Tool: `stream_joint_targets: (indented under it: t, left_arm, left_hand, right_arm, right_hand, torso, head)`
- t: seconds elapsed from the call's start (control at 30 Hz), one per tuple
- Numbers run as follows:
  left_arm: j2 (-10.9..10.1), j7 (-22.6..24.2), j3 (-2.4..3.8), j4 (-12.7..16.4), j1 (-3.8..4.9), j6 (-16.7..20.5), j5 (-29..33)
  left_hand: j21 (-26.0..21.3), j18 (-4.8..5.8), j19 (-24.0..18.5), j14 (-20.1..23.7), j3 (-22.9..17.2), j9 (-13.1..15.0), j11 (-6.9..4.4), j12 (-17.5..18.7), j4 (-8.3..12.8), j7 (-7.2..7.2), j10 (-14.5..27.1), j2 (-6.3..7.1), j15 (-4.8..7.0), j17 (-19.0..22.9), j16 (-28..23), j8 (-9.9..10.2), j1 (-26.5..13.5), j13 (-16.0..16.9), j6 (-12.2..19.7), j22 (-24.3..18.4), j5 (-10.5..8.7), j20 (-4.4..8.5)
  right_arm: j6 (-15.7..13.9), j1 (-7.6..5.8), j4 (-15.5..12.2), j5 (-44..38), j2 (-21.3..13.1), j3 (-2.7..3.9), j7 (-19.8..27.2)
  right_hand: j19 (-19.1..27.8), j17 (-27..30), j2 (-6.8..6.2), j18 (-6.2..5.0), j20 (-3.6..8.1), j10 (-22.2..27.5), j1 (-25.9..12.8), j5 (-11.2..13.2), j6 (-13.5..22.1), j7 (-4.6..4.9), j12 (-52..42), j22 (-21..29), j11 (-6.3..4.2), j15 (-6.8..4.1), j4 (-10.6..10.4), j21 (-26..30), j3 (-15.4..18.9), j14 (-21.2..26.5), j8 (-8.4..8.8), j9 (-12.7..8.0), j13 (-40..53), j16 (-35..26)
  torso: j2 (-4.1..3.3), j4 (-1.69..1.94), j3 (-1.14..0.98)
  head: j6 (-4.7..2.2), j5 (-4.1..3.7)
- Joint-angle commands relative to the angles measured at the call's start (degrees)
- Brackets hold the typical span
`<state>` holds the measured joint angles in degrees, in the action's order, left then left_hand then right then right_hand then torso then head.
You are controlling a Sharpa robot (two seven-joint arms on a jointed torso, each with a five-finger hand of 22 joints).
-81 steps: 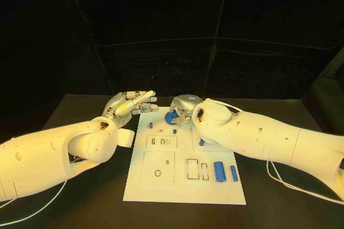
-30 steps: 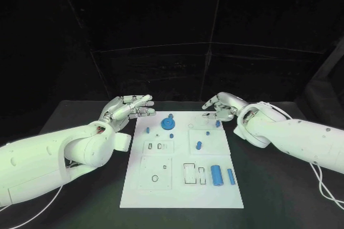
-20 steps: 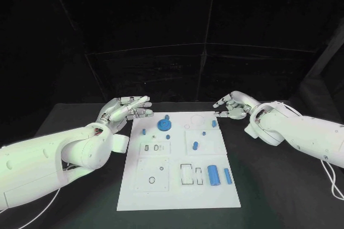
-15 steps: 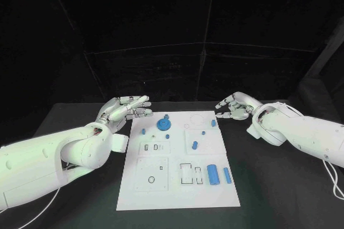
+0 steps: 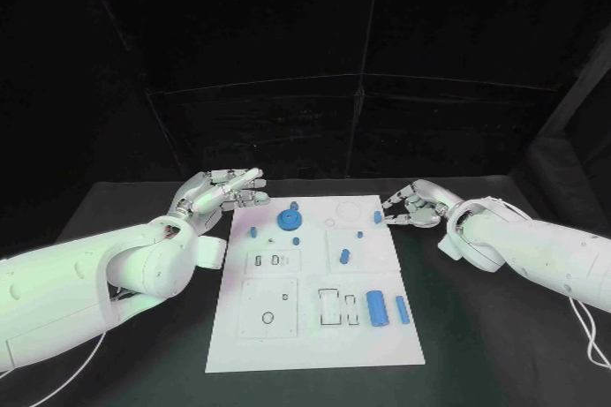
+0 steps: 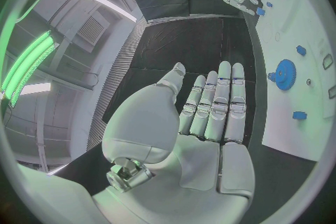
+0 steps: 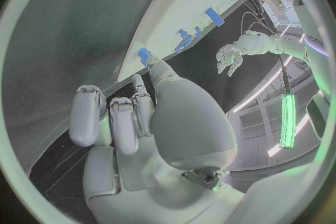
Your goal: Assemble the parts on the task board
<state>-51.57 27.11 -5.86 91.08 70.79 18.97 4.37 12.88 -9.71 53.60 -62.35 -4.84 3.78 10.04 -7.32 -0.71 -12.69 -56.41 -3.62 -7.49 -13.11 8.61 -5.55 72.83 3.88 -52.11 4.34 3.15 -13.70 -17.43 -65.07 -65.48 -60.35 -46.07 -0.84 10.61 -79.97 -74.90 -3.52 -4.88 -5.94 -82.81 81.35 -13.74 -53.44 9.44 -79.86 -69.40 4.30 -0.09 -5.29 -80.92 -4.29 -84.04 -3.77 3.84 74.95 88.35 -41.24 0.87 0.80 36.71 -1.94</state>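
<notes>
Task board (image 5: 305,336) mid-surface, blue gear (image 5: 290,218) seated.
Right hand (image 5: 414,204), empty with fingers loosely apart, reaches for the blue peg (image 5: 378,217); next likely pinching it. Left hand (image 5: 224,192) released.

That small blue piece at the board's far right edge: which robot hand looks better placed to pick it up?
Probably the right robot hand: its fingertips hover right beside the small blue piece. The left robot hand hangs open off the task board's opposite side, farther away.
</notes>
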Motion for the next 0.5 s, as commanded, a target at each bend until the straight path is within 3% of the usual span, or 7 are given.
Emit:
stream_joint_targets:
  t: [0.03, 0.2, 0.27, 0.5]
  left_arm:
    - [0.1, 0.2, 0.05, -0.1, 0.08, -0.7, -0.2]
    - [0.2, 0.2, 0.05, -0.2, 0.07, -0.8, -0.2]
    - [0.2, 0.2, 0.05, -0.2, 0.07, -0.8, -0.2]
    - [0.3, 0.2, 0.05, -0.2, 0.07, -0.9, -0.2]
  left_hand:
    - [-0.3, -0.83, 0.0, 0.3, 0.0, 0.0, -0.01, 0.3, 0.3, 0.01, -0.3, -0.32, 0.01, -0.1, -0.3, 0.2, 0.2, 0.0, -0.4, -0.1, 0.12, -0.21]
    - [-0.3, -0.83, 0.0, 0.3, 0.0, 0.0, -0.01, 0.3, 0.3, 0.01, -0.3, -0.32, 0.01, -0.1, -0.3, 0.2, 0.2, 0.0, -0.4, -0.1, 0.12, -0.21]
    - [-0.3, -0.83, 0.0, 0.3, 0.0, 0.0, -0.01, 0.3, 0.3, 0.01, -0.3, -0.32, 0.01, -0.1, -0.3, 0.2, 0.2, 0.0, -0.4, -0.1, 0.12, -0.21]
    - [-0.3, -0.83, 0.0, 0.3, 0.0, 0.0, -0.01, 0.3, 0.3, 0.01, -0.3, -0.32, 0.01, -0.1, -0.3, 0.2, 0.2, 0.0, -0.4, -0.1, 0.12, -0.21]
  right_arm:
    - [0.1, 0.00, 0.5, 0.5, 0.4, 0.04, 1.6]
    - [0.4, 0.07, 1.2, 0.6, 1.2, 0.04, 1.6]
    - [0.5, 0.14, 1.5, 0.6, 1.6, 0.04, 1.5]
    - [0.7, 0.67, 2.4, 0.5, 2.6, 0.04, 1.1]
  right_hand:
    - [-0.2, -11.5, -0.37, 0.75, -0.12, 0.3, 0.4, 0.3, 0.4, 0.07, 0.3, 0.1, 0.11, 0.12, 0.3, -0.2, 0.0, -5.1, 0.13, -0.1, 5.7, 0.0]
    - [-0.2, -11.5, -0.31, 0.76, -0.12, 0.3, 0.4, 0.2, 0.5, 0.09, 0.3, 0.0, 0.12, 0.13, 0.4, -0.2, 0.0, -5.1, 0.14, -0.1, 5.8, 0.0]
    - [-0.2, -11.5, -0.06, 0.77, -0.13, 0.2, 0.5, 0.3, 0.5, 0.10, 0.2, 0.0, 0.13, 0.14, 0.4, -0.3, -0.1, -5.1, 0.07, 0.0, 5.9, 0.0]
    - [-0.3, -11.6, 0.40, 0.79, -0.15, 0.1, 0.8, 0.4, 0.2, 0.08, 0.0, -0.1, 0.12, 0.15, 0.7, -0.3, -0.4, -5.2, -0.13, 0.0, 6.0, 0.1]
  torso:
    - [0.04, 0.04, 0.04]
    - [0.01, -0.04, 0.05]
    - [0.02, -0.13, 0.05]
    - [0.01, 0.00, 0.09]
  head:
    - [0.05, -0.01]
    - [0.12, 0.07]
    - [0.24, 0.44]
    - [0.40, 0.58]
